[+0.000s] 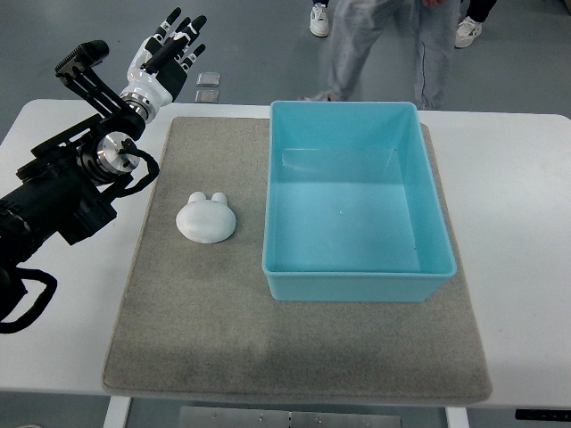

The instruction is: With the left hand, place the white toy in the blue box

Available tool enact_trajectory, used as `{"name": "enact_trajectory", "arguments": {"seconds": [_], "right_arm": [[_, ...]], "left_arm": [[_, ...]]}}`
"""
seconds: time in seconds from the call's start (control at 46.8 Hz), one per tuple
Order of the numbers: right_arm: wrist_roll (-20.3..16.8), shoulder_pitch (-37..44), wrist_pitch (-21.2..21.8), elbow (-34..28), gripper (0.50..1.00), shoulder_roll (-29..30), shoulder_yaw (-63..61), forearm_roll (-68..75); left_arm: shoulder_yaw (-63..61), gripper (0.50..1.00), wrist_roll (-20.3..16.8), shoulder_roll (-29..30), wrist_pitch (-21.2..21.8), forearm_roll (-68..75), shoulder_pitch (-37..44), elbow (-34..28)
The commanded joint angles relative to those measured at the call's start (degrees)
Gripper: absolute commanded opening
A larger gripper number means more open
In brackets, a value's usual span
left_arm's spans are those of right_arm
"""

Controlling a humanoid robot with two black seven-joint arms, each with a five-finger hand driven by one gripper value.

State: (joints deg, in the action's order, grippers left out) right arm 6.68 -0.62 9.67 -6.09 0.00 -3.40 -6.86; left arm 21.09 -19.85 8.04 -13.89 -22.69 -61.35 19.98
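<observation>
Step in hand, by judgement: approach, grasp not yet made; the white toy (pixel 206 218), a small rabbit-eared lump, lies alone on the grey mat (pixel 223 357) at centre left of the frame, just beside the left wall of the blue box (pixel 357 281), which holds nothing. Left hand (pixel 168 52): upper left of the frame, past the table's far edge, well apart from the toy, its fingers extended and loosely spread, clasping nothing, forearm entering from the left edge. Next move likely calls for bringing the hand down over the toy and closing round it before carrying it over the box wall.
</observation>
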Motion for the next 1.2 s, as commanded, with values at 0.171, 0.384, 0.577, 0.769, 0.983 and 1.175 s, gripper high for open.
{"name": "enact_trajectory", "arguments": {"seconds": [0.171, 0.384, 0.577, 0.769, 0.983, 1.175], "right_arm": [[0.0, 0.0, 0.0, 0.0, 0.936, 0.0, 0.0, 0.0], [0.0, 0.0, 0.0, -0.1, 0.936, 0.0, 0.0, 0.0], [0.0, 0.0, 0.0, 0.0, 0.936, 0.0, 0.0, 0.0], [0.0, 0.0, 0.0, -0.1, 0.936, 0.0, 0.0, 0.0], [0.0, 0.0, 0.0, 0.0, 0.936, 0.0, 0.0, 0.0], [0.0, 0.0, 0.0, 0.0, 0.936, 0.0, 0.1, 0.0]], "left_arm": [[0.0, 0.994, -1.8, 0.1, 0.0, -0.1, 0.3, -0.4], [0.0, 0.992, -1.8, 0.2, 0.0, -0.1, -0.1, -0.5], [-0.1, 0.992, -1.9, 0.3, 0.1, 0.0, -0.3, -0.5], [-0.7, 0.992, -1.9, 0.4, 0.2, 0.1, -0.6, -0.4], [-0.8, 0.992, -1.8, 0.6, 0.4, 6.6, -0.3, 0.1], [-0.8, 0.990, -1.8, 1.2, 0.7, 16.7, 0.1, 0.3]]}}
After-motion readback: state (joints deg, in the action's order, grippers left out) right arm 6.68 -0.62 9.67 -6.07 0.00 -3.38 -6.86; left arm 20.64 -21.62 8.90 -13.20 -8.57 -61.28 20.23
